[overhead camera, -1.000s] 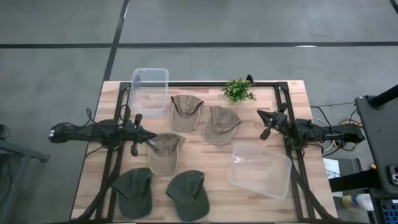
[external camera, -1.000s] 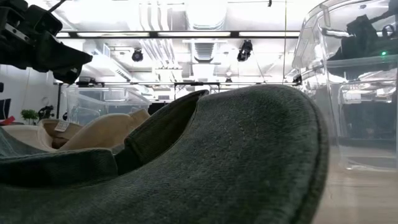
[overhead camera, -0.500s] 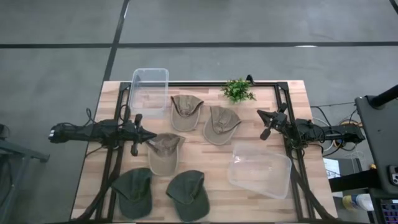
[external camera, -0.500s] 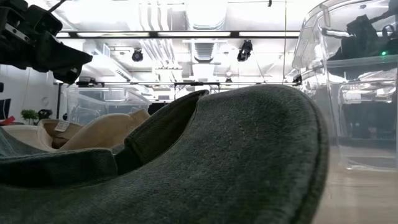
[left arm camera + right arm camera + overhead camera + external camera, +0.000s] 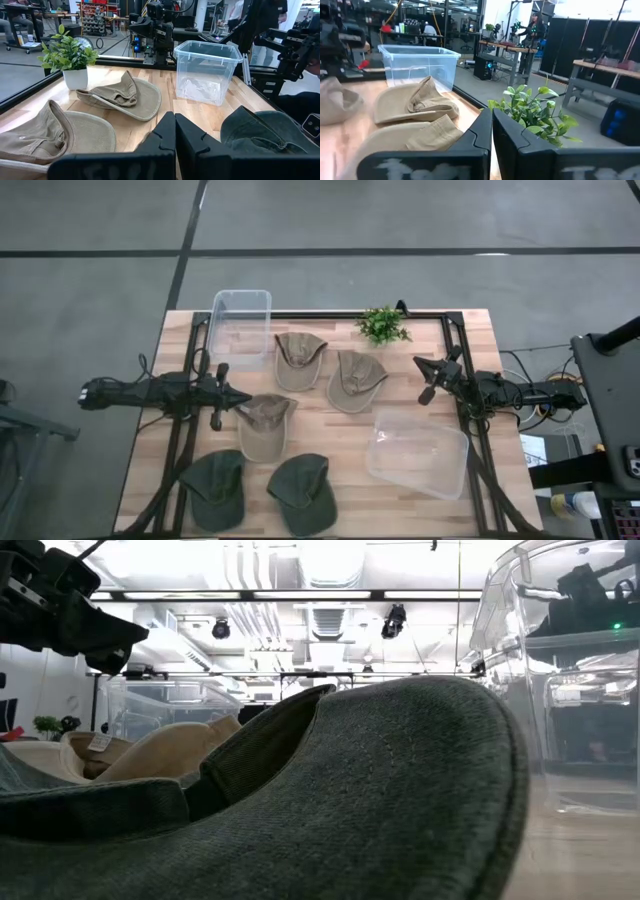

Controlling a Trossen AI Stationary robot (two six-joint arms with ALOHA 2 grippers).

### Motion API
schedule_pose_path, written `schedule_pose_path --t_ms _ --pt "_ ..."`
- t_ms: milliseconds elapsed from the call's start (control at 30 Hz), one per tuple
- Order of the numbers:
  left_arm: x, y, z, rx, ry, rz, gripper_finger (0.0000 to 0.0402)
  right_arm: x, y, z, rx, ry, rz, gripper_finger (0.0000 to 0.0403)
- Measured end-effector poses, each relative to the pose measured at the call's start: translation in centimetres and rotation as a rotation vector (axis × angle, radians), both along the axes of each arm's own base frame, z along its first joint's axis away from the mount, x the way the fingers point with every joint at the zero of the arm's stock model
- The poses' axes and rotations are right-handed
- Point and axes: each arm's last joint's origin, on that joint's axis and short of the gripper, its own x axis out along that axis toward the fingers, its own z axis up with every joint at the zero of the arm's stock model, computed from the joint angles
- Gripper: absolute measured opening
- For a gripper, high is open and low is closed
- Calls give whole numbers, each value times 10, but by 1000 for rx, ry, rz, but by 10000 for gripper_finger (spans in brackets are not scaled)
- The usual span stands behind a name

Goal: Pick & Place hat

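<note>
Five hats lie on the wooden surface. Three tan ones sit in its middle: one tan hat just beside the clear bin at the far left corner, a second tan hat touching or nearly touching it on the right, and a third tan hat nearer the front. Two dark green hats, the left one and the right one, rest close together at the front edge; in the low view the right one fills most of the picture.

The left tool hovers just left of the third tan hat, its fingers pressed together, holding nothing. The right tool hangs right of the second tan hat, also closed and empty, with bare wood between them.

A second clear bin lies tilted at the front right. A small potted plant stands by the far edge. Bare wood shows between the middle hats and the tilted bin.
</note>
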Motion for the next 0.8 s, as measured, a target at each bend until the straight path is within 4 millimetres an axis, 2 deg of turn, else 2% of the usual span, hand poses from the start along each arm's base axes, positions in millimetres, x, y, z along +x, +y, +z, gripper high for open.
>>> schedule_pose_path --t_ms 133,300,533,800 --pt "0 0 0 0 0 0 0 0 0 2 -87 47 -3 9" --pt "0 0 0 0 0 0 0 0 0 2 -94 51 -2 9" --pt "0 0 0 0 0 0 0 0 0 4 182 -176 20 9" --pt "0 0 0 0 1 0 0 0 0 4 326 -287 27 9"
